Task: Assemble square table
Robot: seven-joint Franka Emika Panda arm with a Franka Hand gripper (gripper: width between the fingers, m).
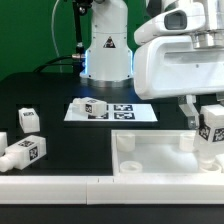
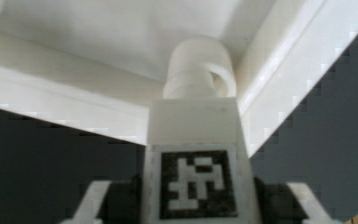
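**Square table panel (image 1: 160, 152), held leg (image 2: 197, 135) in the gripper (image 2: 194, 203)**

Item 1, square table panel: I log it lying flat on the black table (image 1: 55, 105) toward the exterior view's right, rim up, round corner sockets showing.

Item 2, held leg: upright over the panel's part at the exterior view's right, tag facing the wrist camera, rounded end close to the raised rim. I cannot tell whether it touches.

Item 3, gripper: partly closed, fingers (image 2: 101, 203) pressed on either side of the held leg.

Item 4, loose leg (image 1: 95, 107): on the marker board (image 1: 138, 112), behind the panel.

Item 5, second loose leg (image 1: 27, 121) and third loose leg (image 1: 27, 152): at the exterior view's left, well apart from the panel.

Item 6, long white rail (image 1: 50, 188): along the near edge.
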